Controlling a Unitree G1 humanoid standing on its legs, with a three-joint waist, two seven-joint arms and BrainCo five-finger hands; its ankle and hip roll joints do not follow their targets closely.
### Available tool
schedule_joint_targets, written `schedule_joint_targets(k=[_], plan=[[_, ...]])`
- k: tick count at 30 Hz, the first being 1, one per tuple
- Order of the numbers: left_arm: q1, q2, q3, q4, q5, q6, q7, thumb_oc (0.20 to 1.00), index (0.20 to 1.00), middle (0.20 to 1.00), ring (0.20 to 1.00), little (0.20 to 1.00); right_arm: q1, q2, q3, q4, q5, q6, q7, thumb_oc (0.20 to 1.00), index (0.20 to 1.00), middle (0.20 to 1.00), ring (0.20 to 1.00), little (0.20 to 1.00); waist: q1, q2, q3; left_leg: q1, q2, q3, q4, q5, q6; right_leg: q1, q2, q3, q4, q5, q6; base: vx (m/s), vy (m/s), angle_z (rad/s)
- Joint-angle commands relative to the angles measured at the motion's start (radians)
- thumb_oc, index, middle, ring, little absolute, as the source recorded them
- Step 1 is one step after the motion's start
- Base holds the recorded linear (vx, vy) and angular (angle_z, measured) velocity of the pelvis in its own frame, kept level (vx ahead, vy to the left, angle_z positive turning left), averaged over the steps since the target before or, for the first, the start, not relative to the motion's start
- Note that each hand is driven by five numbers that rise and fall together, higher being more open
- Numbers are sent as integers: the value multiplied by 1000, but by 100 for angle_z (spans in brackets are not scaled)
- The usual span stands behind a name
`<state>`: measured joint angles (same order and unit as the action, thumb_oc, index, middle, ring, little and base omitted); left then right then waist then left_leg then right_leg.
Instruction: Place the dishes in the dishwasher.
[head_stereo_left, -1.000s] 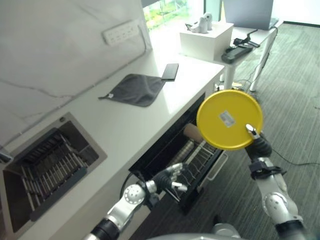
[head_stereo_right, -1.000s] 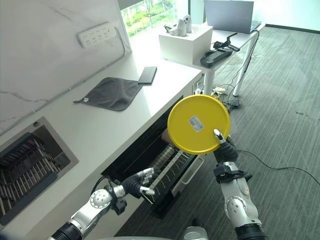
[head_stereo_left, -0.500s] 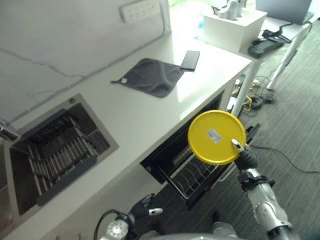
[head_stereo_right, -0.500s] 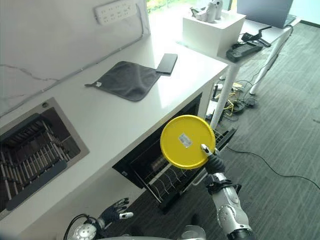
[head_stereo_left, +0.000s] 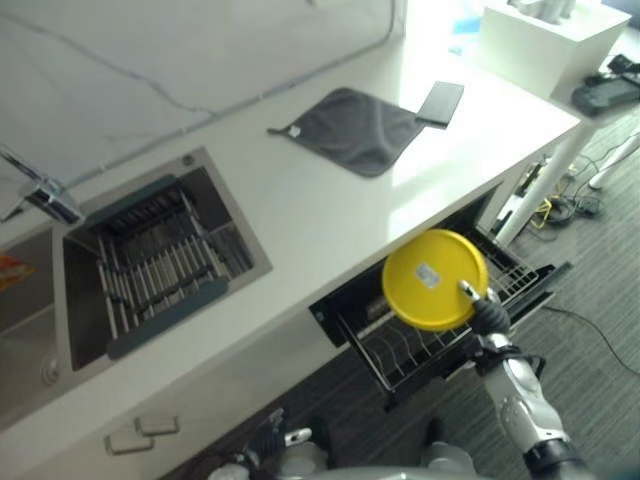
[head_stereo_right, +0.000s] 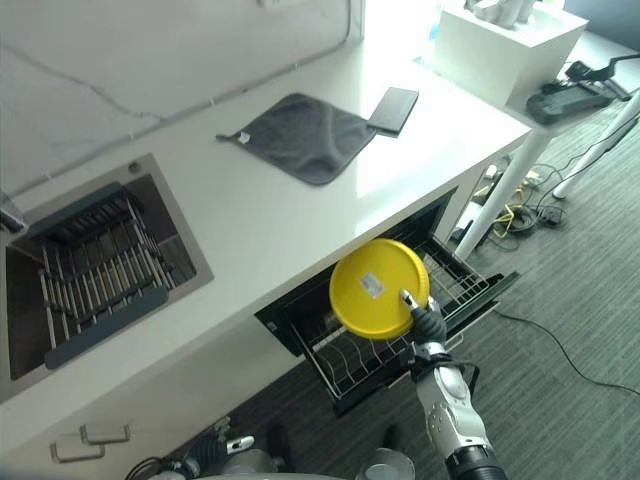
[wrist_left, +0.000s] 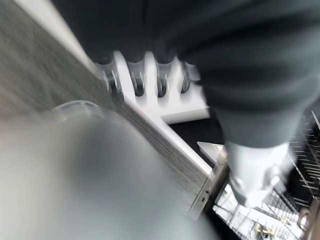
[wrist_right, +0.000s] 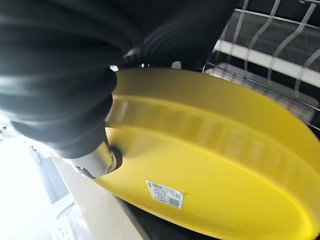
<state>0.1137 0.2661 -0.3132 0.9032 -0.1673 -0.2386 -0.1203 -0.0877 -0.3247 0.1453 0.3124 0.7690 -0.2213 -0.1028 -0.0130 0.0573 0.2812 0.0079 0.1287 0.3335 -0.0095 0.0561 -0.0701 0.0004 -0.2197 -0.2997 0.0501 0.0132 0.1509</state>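
Observation:
A round yellow plate (head_stereo_left: 435, 280) with a small white label is held upright on its edge, and my right hand (head_stereo_left: 487, 312) is shut on its lower right rim. It hangs just above the pulled-out wire rack (head_stereo_left: 420, 352) of the dishwasher under the counter. The right wrist view has the plate (wrist_right: 215, 165) close up with my thumb on its rim and the rack's wires (wrist_right: 280, 30) past it. My left hand (head_stereo_left: 275, 438) hangs low near the floor, left of the rack, fingers relaxed and holding nothing.
The white counter (head_stereo_left: 300, 215) carries a grey cloth (head_stereo_left: 365, 130) and a black phone (head_stereo_left: 440, 103); a white box (head_stereo_left: 545, 40) is on the table beyond it. A sink with a dark drying rack (head_stereo_left: 150, 270) and a tap (head_stereo_left: 40, 195) lies to the left. Carpet and cables are to the right.
The camera has moved, so the whole scene has shifted. My left hand has left the rack's front and dropped low. The plate stays in my right hand over the rack.

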Motion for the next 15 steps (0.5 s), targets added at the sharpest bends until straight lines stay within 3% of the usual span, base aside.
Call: schedule_joint_targets(k=[1,11,15], plan=[[-41,2,-10,-15,-62,-41,12,1000,1000,1000,1000,1000,-92,-13,-32,-39,-52,-109,-56,200,200,200,200,200,24,3,22,-8,18,-69,133,-127,19,-52,10,-51,232,-174,-74,-55,26,5],[-81,3,-18,14,-100,-63,1,1000,1000,1000,1000,1000,-233,-107,-32,68,-295,36,-165,200,200,200,200,200,41,15,83,-58,8,-98,152,-115,10,-100,6,-44,277,-188,-88,-48,38,4],[-94,6,-18,14,-108,-65,5,1000,1000,1000,1000,1000,-275,-135,-22,114,-354,46,-186,200,200,200,200,200,48,15,104,-77,12,-101,161,-110,8,-120,5,-43,290,-186,-91,-83,17,2]])
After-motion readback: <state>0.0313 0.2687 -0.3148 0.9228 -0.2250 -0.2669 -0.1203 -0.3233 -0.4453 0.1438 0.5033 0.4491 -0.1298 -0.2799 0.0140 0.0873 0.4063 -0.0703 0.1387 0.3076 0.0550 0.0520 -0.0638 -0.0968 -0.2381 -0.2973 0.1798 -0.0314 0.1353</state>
